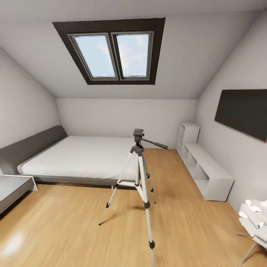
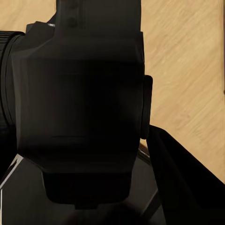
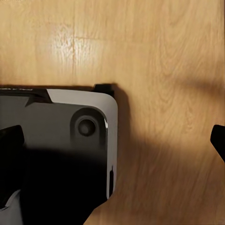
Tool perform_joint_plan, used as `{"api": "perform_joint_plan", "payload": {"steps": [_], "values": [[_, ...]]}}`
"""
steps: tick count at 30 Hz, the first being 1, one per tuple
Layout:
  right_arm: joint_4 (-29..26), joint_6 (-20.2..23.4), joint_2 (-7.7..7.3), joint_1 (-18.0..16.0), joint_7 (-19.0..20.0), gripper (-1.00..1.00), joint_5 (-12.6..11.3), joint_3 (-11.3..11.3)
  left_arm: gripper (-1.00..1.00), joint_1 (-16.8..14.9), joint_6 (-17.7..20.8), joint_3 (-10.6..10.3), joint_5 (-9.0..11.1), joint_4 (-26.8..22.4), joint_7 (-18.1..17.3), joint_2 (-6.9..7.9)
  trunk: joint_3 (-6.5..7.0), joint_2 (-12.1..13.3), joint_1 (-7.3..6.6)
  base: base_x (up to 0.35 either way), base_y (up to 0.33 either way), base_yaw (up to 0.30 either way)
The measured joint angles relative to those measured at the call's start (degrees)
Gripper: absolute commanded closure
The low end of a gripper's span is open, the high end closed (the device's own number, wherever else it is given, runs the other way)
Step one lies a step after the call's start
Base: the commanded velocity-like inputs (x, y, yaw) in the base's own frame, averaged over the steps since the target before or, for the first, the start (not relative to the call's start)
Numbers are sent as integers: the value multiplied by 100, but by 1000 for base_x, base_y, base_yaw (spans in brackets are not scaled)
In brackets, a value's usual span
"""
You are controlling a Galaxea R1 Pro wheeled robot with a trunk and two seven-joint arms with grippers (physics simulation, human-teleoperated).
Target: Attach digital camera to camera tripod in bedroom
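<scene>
The camera tripod [image 1: 140,174] stands on the bedroom's wood floor [image 1: 74,222], just off the bed's [image 1: 81,157] foot corner, a low white shelf [image 1: 205,168] along the wall beyond. The digital camera [image 2: 79,103] sits clamped in the left gripper. The right gripper's fingers [image 3: 218,138] are spread apart over the floor.

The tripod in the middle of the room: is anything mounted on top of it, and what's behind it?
The tripod has a bare head and a pan handle; no camera sits on it. Behind it lies the bed, whose near edge the tripod's legs partly cover.
</scene>
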Motion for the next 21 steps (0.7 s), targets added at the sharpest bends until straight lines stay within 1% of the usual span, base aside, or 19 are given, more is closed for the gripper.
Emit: {"api": "perform_joint_plan", "payload": {"steps": [13,16,21], "values": [[1,-7,9,0,0,-100,8,0,100,1,0,0,-24,15,1,-14,39,0,0,8,0,-241],[1,-5,9,-1,0,-100,8,0,100,1,0,0,-27,17,2,-14,43,0,-1,105,2,-120],[2,-2,8,-1,0,-100,14,1,100,1,-1,0,-42,20,-3,-14,45,-1,-2,236,51,-40]]}}
